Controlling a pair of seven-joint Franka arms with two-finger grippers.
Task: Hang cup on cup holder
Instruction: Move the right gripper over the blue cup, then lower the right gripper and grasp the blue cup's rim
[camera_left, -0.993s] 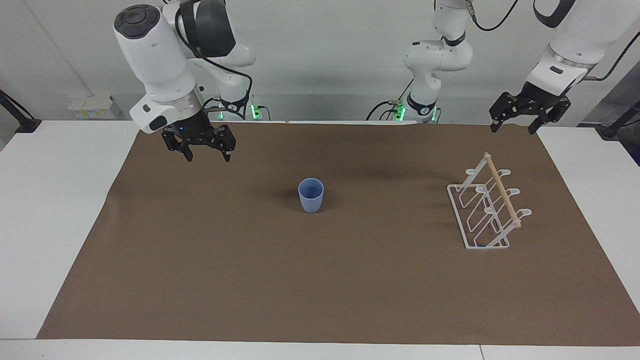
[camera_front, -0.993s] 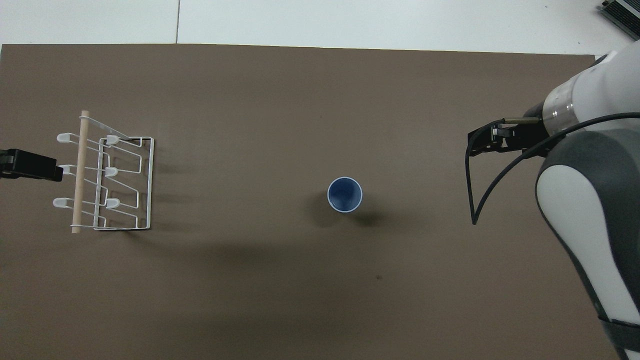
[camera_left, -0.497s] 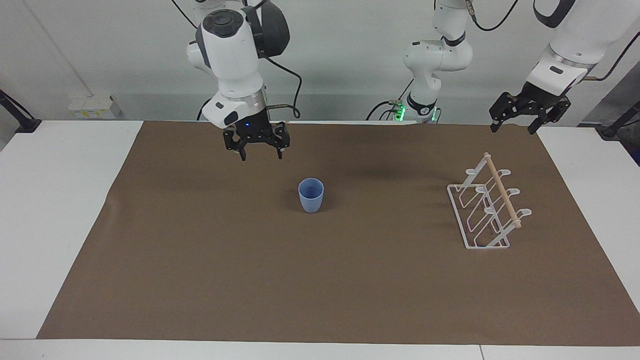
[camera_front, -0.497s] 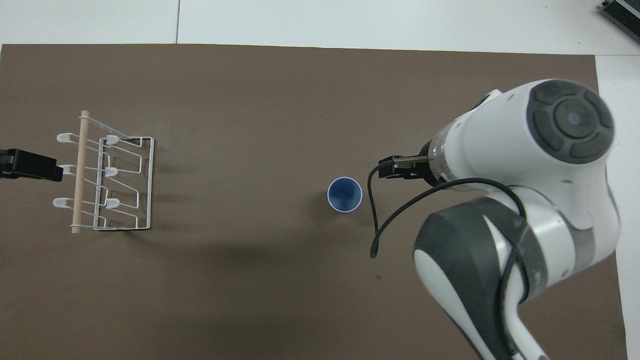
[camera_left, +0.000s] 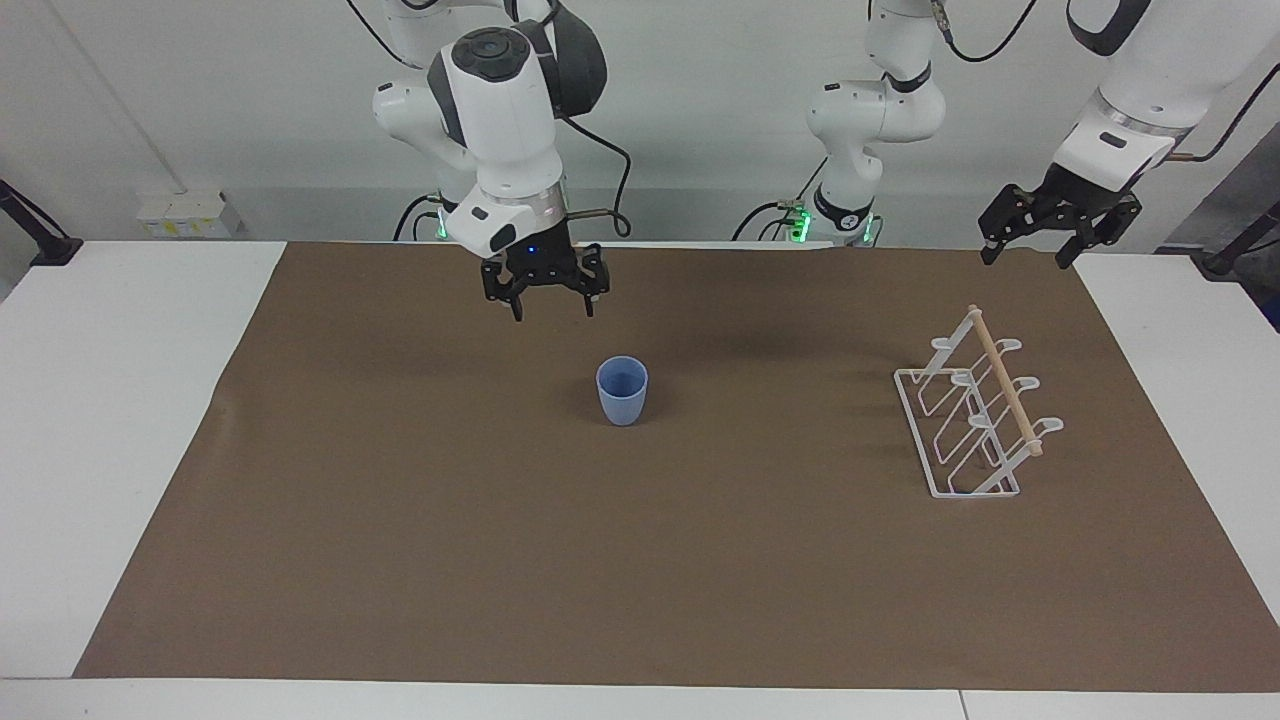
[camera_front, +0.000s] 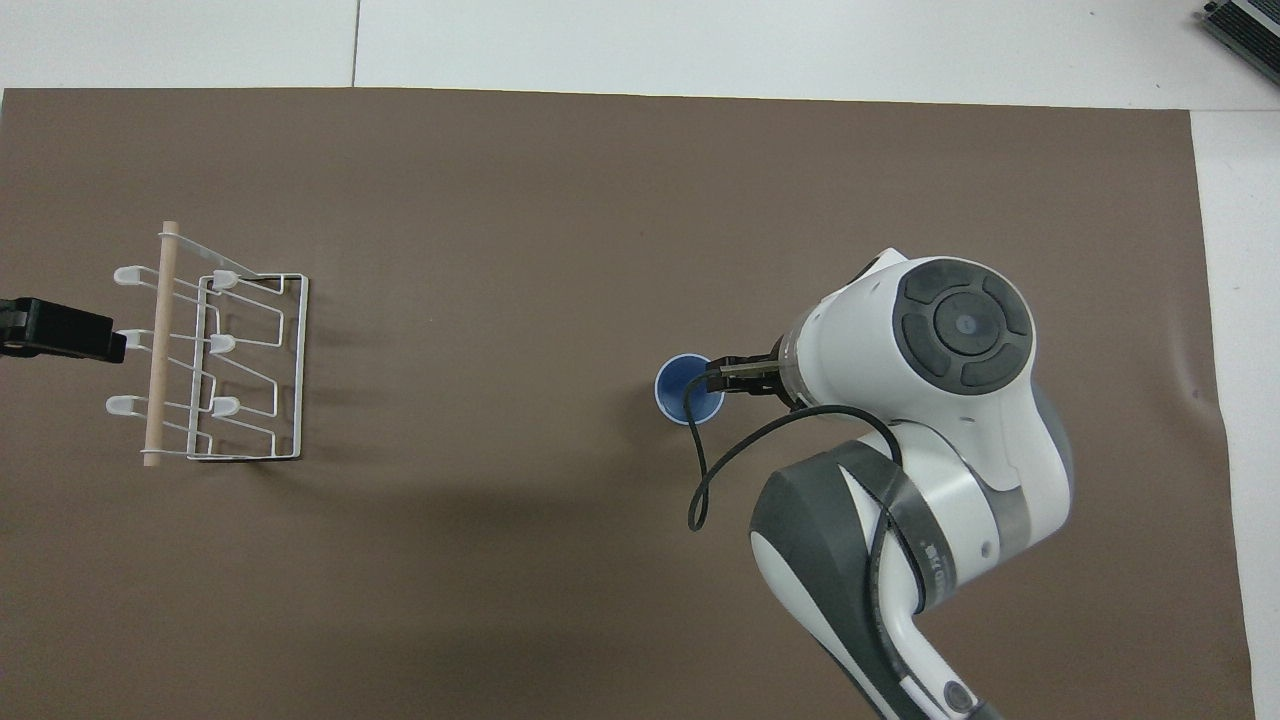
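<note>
Cup: light-blue cup (camera_left: 622, 390) stands upright on the brown mat (camera_left: 400, 520), mouth up, about mid-table; nothing touches it.
Right jaws: apart, fingertips pointing down, nothing between them.
Right gripper: right gripper (camera_left: 548, 307) hangs in the air at about 10 o'clock from the cup in the facing view, clear of the rim; from overhead its wrist covers the cup's edge at 3 o'clock, but that is height, not contact.
Just changed: a second ago this gripper was well off toward the right arm's end of the table; it has swept in over the mat and now sits close above the cup. The cup itself has not moved.
Meaning: judged from this, the reach is nearly done and the descent onto the cup comes next; grasp and hanging are both still to do.
Left jaws: apart, empty.
Left gripper: left gripper (camera_left: 1035, 250) waits in the air at about 12 o'clock from the cup holder in the facing view, unchanged over the last second.
Cup holder: white wire cup holder (camera_left: 965, 420) with its wooden rod (camera_left: 1005, 385) stands well apart from the cup, toward the left arm's end of the table, at 3 o'clock from the cup in the facing view; all prongs bare.
</note>
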